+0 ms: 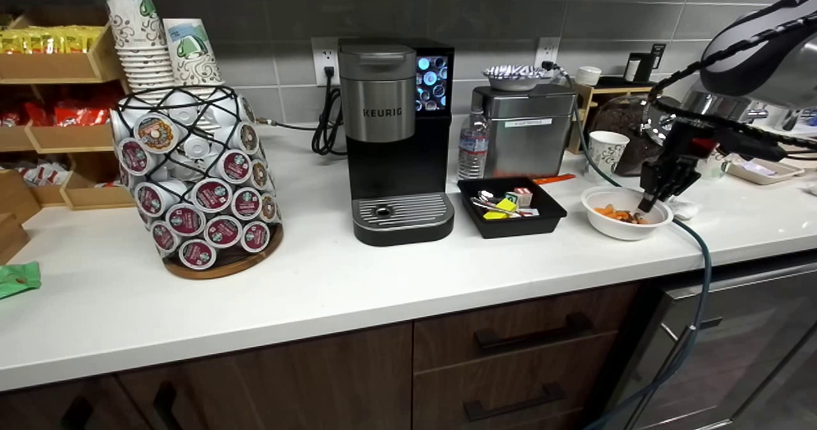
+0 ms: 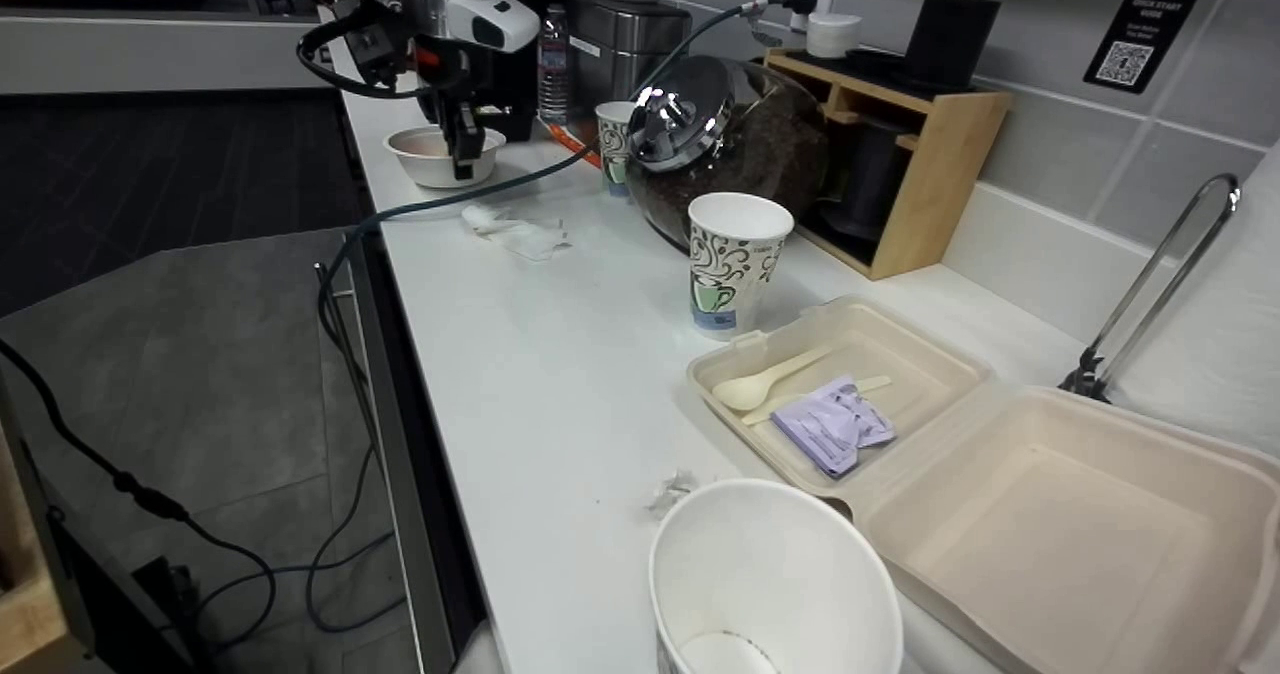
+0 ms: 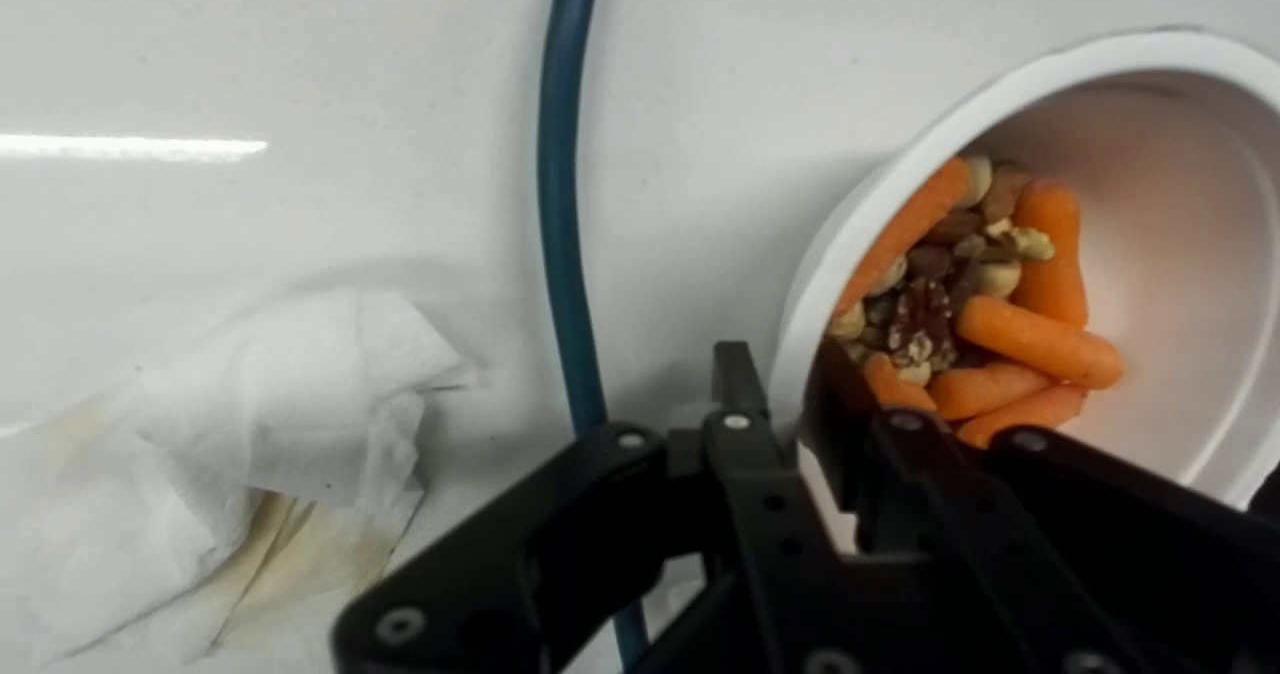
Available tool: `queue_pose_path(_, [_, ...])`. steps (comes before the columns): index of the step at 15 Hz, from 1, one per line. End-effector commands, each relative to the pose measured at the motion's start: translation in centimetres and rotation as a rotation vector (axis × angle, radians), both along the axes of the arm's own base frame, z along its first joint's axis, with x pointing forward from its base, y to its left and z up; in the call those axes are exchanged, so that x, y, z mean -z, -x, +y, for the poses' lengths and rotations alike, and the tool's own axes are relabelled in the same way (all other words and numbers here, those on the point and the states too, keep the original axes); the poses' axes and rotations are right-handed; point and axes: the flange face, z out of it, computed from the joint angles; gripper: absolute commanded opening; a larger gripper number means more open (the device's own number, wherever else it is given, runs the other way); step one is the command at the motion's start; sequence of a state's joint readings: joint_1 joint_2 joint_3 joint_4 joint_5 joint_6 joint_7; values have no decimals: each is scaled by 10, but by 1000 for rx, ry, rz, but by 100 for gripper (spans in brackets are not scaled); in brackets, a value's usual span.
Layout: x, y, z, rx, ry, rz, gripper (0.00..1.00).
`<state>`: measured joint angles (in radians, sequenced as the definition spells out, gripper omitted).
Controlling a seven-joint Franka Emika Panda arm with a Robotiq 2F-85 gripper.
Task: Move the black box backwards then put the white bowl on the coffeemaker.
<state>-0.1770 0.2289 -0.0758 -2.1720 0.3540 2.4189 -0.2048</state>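
The white bowl [image 1: 614, 227] holds carrots and nuts and stands on the counter, right of the black box; it also shows in an exterior view [image 2: 425, 168] and the wrist view [image 3: 1185, 204]. My gripper [image 3: 787, 366] is closing on the bowl's near rim, one finger inside and one outside; it shows in both exterior views [image 1: 650, 199] [image 2: 462, 159]. The black box [image 1: 520, 228], with small colourful packets inside, sits right of the coffeemaker [image 1: 381, 112] and in front of the silver machine. The coffeemaker's drip base [image 1: 403, 232] faces the counter's front edge.
A blue-green cable [image 3: 567, 204] crosses the counter beside the bowl. A crumpled napkin [image 3: 300, 404] lies beyond it. A silver machine [image 1: 530, 130], water bottle [image 1: 473, 146], paper cup [image 1: 606, 151] and glass jar [image 2: 740, 164] stand behind. A pod holder [image 1: 210, 194] stands left.
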Motion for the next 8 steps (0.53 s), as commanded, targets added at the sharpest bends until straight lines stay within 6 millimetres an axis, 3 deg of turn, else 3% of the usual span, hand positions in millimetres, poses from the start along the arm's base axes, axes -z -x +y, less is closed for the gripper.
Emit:
queue_pose_path(1, [-19, -3, 9, 16, -19, -3, 0])
queue_pose_path(8, [-75, -15, 51, 26, -42, -29, 2])
